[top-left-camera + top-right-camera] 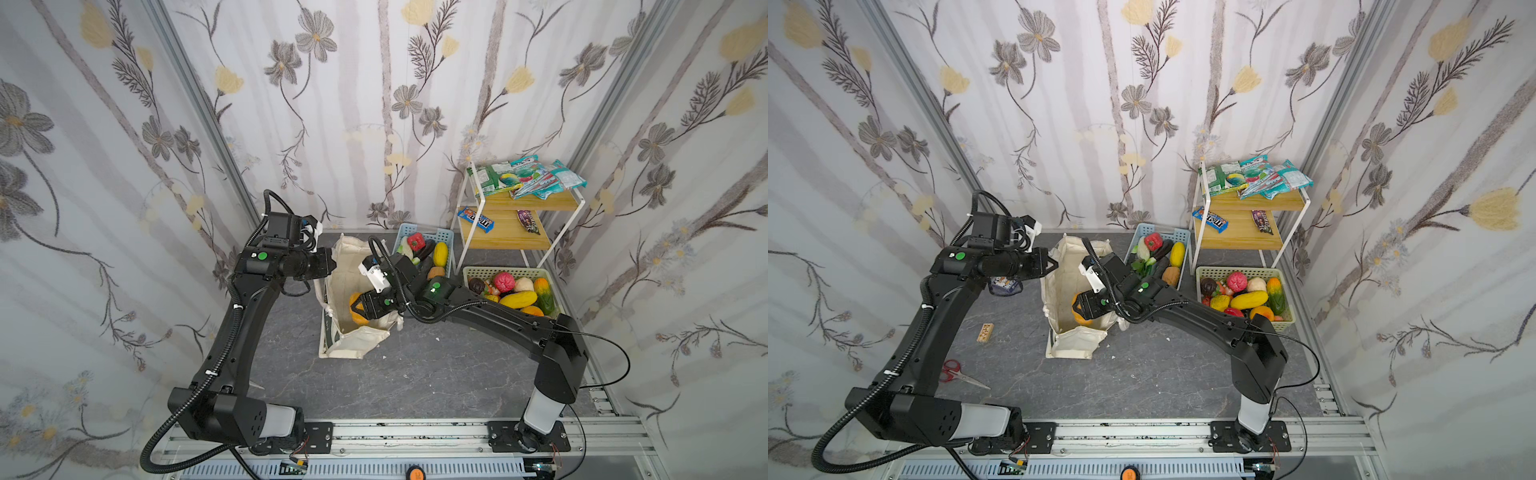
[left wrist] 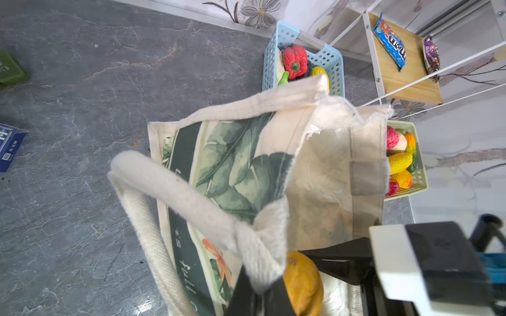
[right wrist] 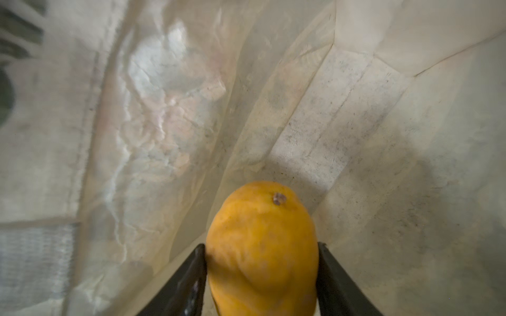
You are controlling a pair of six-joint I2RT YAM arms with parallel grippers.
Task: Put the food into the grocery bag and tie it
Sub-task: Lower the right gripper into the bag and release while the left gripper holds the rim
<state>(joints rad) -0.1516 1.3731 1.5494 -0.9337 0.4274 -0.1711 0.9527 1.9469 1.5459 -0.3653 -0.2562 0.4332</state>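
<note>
The right claw [image 1: 358,308] grips an orange toy fruit [image 3: 261,246] inside the grocery bag [image 1: 353,345], not yet released. The left claw [image 1: 331,263] is closed on the bag's rim. The bag's floor looks bare. More food fills the light blue basket [image 1: 446,237] and the pale yellow basket [image 1: 478,272] beside the bag. Tying is not yet begun.

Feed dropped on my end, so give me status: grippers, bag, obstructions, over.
Left gripper shut on grocery bag rim, holding it open. Right gripper holding orange fruit, inside the bag mouth. Nothing visible blocking the drop.
</note>
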